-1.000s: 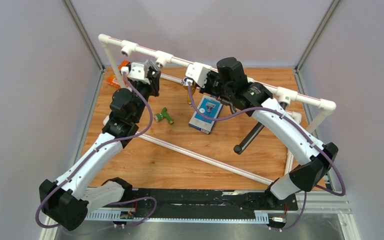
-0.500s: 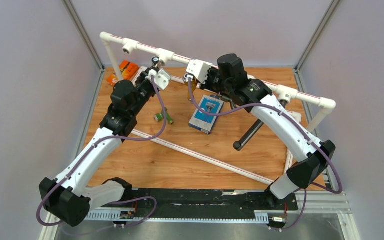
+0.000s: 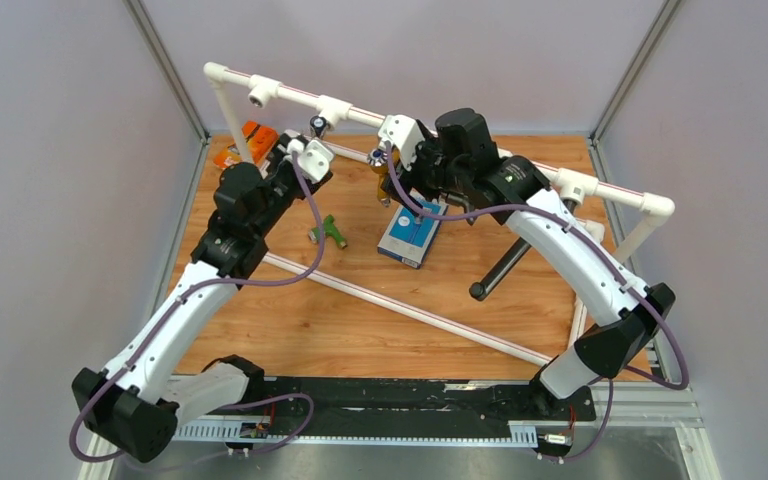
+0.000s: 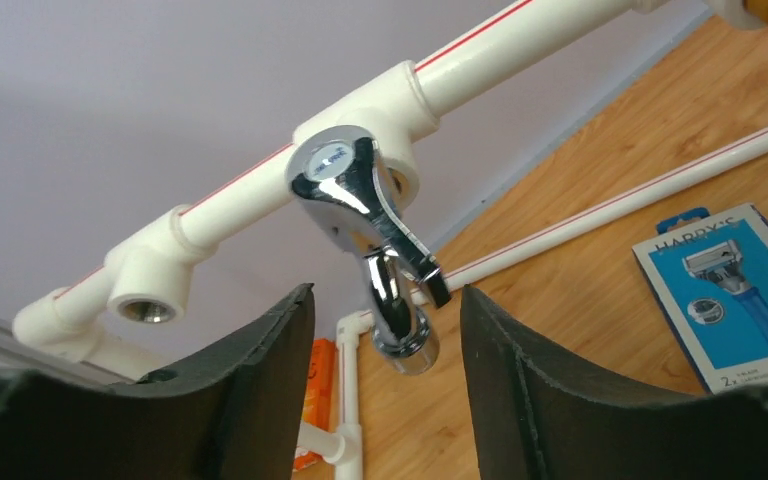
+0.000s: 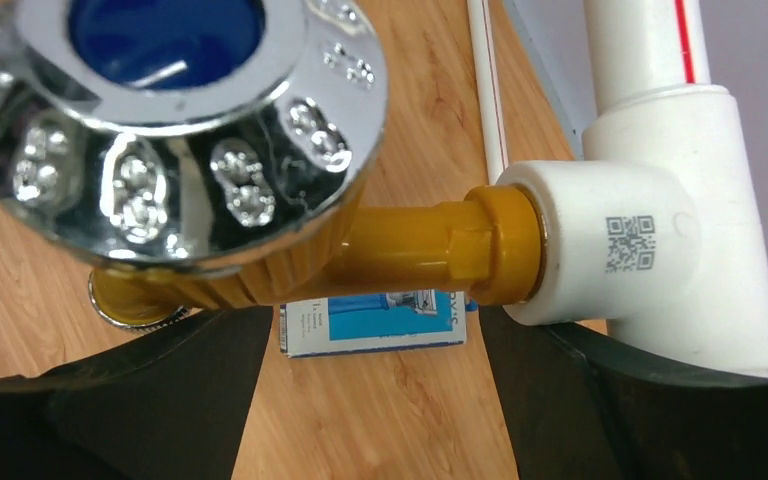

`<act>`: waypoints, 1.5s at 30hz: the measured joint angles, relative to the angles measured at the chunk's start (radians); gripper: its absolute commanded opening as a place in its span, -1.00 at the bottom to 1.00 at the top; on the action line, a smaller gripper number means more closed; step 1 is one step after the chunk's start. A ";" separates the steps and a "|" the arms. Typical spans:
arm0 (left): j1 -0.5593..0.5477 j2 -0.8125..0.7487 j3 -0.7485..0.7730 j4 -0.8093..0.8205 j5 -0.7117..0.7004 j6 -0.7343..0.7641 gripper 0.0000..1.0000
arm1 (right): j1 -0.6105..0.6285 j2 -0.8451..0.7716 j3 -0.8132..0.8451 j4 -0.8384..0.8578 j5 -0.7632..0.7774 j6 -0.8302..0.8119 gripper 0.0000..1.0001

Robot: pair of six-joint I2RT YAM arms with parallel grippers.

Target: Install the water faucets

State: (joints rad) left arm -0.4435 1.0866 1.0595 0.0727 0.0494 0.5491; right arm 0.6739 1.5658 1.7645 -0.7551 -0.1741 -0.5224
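Overhead: green plastic faucet (image 3: 328, 231) lies on the wooden counter (image 3: 290, 330).

Left wrist: shiny chrome faucet (image 4: 370, 215) sits in a tee of the white pipe frame (image 4: 210, 205) — left jaws apart, not touching it.

Right wrist: yellow-bodied, chrome-knobbed faucet (image 5: 420, 245) screwed into a tee — right jaws apart.

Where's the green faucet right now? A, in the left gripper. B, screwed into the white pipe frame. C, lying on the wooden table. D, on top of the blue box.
C: the green faucet lies on the bare wooden table, just left of the blue-and-white box.
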 measured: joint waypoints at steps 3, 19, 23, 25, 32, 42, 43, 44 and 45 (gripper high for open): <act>0.000 -0.071 0.000 -0.047 -0.002 -0.058 0.40 | -0.001 -0.011 0.000 -0.011 -0.015 0.013 1.00; 0.000 -0.459 -0.140 -0.163 -0.228 -0.373 0.42 | -0.029 -0.225 -0.215 0.075 0.181 -0.232 1.00; 0.001 -0.505 -0.185 -0.209 -0.269 -0.417 0.42 | -0.031 -0.211 -0.212 0.077 0.225 -0.296 1.00; 0.001 -0.528 -0.205 -0.232 -0.280 -0.438 0.41 | -0.041 -0.189 -0.181 0.055 0.218 -0.299 1.00; 0.001 -0.583 -0.233 -0.280 -0.293 -0.494 0.40 | -0.164 -0.057 -0.017 -0.015 0.056 -0.311 0.92; 0.001 -0.597 -0.285 -0.317 -0.233 -0.603 0.35 | -0.282 0.018 0.053 -0.018 -0.194 -0.068 0.39; 0.001 -0.596 -0.288 -0.319 -0.221 -0.615 0.35 | -0.306 0.031 0.056 -0.013 -0.243 -0.013 0.37; 0.001 -0.593 -0.288 -0.320 -0.211 -0.623 0.35 | -0.324 0.040 0.056 -0.010 -0.288 0.032 0.36; 0.001 -0.589 -0.288 -0.321 -0.200 -0.634 0.35 | -0.347 0.052 0.058 -0.008 -0.349 0.082 0.29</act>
State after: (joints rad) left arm -0.4427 0.4976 0.7712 -0.2485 -0.1505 -0.0849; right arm 0.3267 1.6176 1.8221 -0.7628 -0.5228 -0.4408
